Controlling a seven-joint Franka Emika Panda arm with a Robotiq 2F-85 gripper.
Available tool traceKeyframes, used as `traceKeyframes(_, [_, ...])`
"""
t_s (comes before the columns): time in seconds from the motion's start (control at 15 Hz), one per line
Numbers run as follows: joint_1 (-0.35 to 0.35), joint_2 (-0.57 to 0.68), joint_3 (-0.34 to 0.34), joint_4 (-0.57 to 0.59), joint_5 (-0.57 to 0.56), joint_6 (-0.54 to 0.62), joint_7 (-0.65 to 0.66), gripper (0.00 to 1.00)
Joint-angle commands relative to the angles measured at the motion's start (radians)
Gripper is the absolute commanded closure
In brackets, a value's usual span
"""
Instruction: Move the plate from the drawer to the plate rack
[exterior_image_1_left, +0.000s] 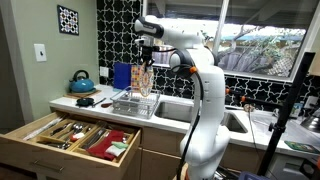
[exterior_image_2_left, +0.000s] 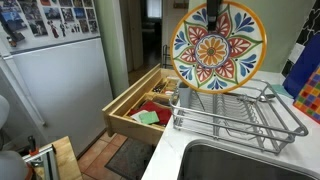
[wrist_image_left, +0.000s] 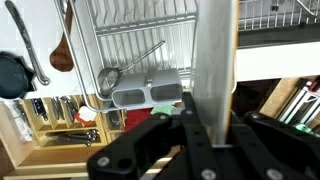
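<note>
The claw (exterior_image_2_left: 212, 16) is clamped on the plate (exterior_image_2_left: 218, 52) at its 12 o'clock rim. The plate hangs upright, well clear of the open drawer (exterior_image_2_left: 135, 100) and over the plate rack (exterior_image_2_left: 250, 112) on the counter (exterior_image_1_left: 100, 109). Its 6 o'clock edge sits close to the top wires; whether it touches them I cannot tell. In the wrist view the plate shows edge-on, a pale band between the fingers — the fingers reach well in from the rim.

The likely trouble is a descent out of line with a slot. The bottom edge would then land on a wire, and the plate could pivot in that grip or slip free. Letting go before it is seated could tip it towards the sink (exterior_image_2_left: 240, 165), at 6 o'clock of the rack — or flat onto the wires.
</note>
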Motion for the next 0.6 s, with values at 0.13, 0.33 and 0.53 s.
traceKeyframes(0.13, [-0.02,-0.041,-0.011,-0.122,0.01,0.063,-0.049,0.97])
traceKeyframes(0.33, [-0.031,-0.043,-0.018,-0.144,0.01,0.076,-0.071,0.97])
traceKeyframes(0.53, [-0.038,-0.048,-0.022,-0.176,0.006,0.097,-0.101,0.97])
